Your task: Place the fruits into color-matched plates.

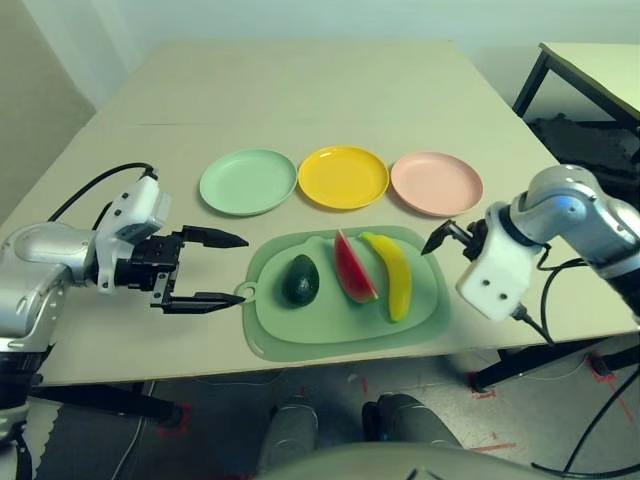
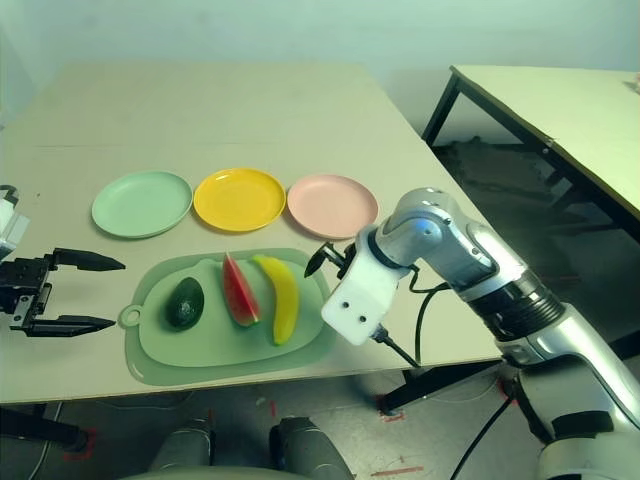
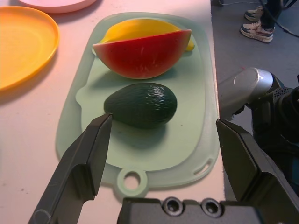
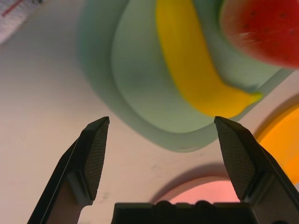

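Four viewpoints over one green mat
Both eye views look forward and down from the head, mat [image 1: 268, 340] near six o'clock, plates [image 1: 248, 182] around twelve; left and right wrist views look closer along their fingers [image 3: 88, 163], from the mat's nine and three o'clock sides, sharing the banana [image 4: 187, 60] and watermelon [image 4: 266, 28].

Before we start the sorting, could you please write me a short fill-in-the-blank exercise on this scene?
The yellow plate stands between the mint green plate and the ____ plate.
On the green mat, the watermelon wedge lies between the avocado and the ____.
Of the three fruits, the one nearest the left gripper is the ____.
The fingers of the right gripper stand ____.

Missing words: pink; banana; avocado; open.
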### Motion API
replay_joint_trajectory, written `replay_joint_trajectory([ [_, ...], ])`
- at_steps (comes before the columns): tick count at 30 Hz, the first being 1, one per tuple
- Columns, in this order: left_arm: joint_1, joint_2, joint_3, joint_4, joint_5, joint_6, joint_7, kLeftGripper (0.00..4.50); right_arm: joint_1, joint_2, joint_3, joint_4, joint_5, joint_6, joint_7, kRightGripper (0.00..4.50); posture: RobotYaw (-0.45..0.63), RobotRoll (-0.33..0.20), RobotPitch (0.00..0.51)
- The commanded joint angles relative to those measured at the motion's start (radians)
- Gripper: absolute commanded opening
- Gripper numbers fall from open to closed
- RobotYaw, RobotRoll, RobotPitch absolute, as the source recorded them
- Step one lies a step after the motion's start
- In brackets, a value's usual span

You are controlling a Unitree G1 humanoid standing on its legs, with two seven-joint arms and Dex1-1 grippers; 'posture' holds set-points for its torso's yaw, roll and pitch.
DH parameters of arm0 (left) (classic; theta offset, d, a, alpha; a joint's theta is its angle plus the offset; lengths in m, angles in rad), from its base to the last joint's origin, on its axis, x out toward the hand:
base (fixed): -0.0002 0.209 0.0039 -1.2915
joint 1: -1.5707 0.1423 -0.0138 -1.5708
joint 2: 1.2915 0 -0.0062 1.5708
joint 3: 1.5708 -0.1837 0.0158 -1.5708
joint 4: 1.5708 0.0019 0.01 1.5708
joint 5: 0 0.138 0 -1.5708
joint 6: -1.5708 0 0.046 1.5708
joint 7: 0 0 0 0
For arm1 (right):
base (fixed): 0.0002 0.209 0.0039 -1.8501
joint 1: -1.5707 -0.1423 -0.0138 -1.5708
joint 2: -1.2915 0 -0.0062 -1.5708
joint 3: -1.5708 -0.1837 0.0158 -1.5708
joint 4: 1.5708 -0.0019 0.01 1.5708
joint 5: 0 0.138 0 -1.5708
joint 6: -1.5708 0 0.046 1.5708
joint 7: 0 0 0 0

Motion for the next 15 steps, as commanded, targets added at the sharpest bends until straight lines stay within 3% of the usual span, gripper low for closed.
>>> replay_joint_trajectory([
  [1,0.008,0.009,0.013,-0.015,-0.002,0.010,-0.001,4.48,-0.047,0.047,0.034,0.074,-0.052,-0.034,0.000,4.49,0.07,0.000,0.081],
  [15,0.033,0.010,0.017,-0.020,0.006,0.018,0.009,4.48,-0.110,0.205,0.116,0.214,-0.107,-0.100,0.003,4.49,0.11,0.000,0.102],
])
